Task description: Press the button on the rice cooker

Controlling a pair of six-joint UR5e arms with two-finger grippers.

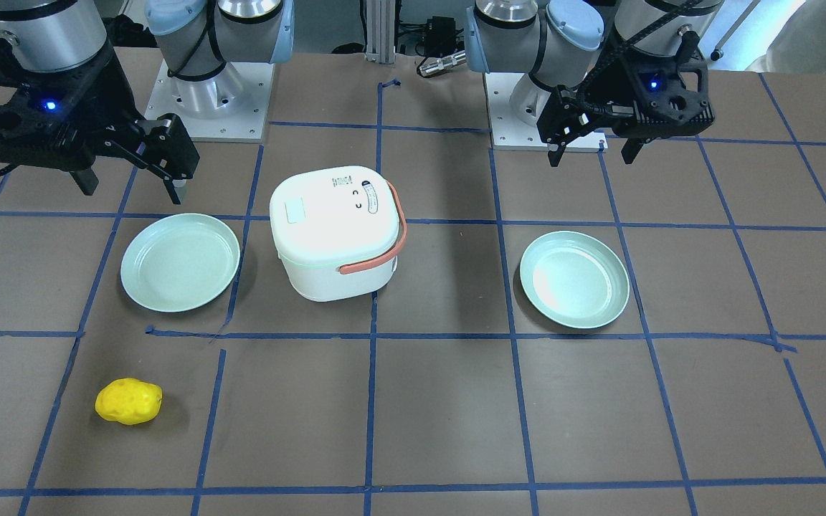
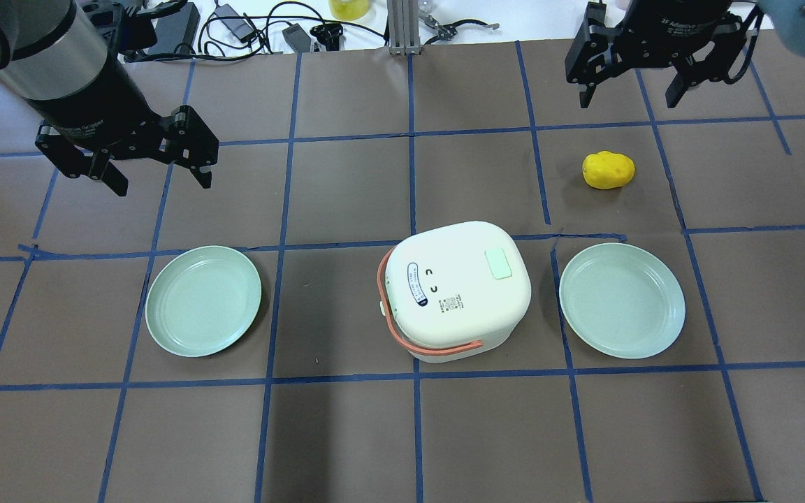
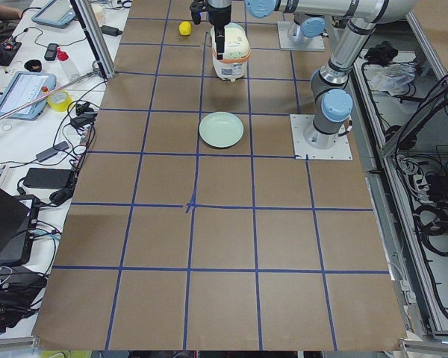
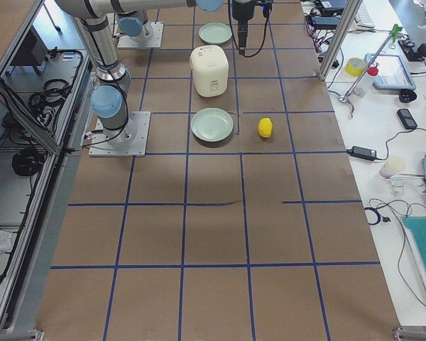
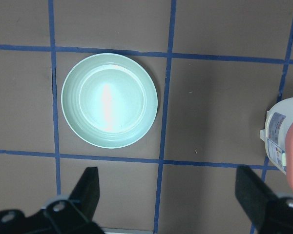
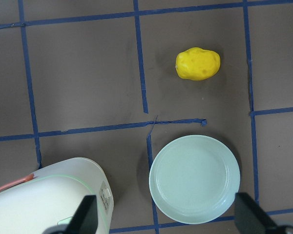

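Observation:
The white rice cooker (image 1: 334, 236) with an orange handle stands mid-table, lid closed; it also shows in the overhead view (image 2: 455, 293). The button (image 2: 498, 265) is a pale mint tab on the lid top near the edge on my right, and it shows in the front view too (image 1: 296, 212). My left gripper (image 2: 161, 180) is open and empty, raised to the far left of the cooker. My right gripper (image 2: 628, 99) is open and empty, raised far beyond the cooker to its right. Neither touches the cooker.
Two mint plates lie on either side of the cooker, one on the left (image 2: 203, 300) and one on the right (image 2: 621, 300). A yellow lumpy object (image 2: 608, 170) lies beyond the right plate. Cables and clutter line the far table edge.

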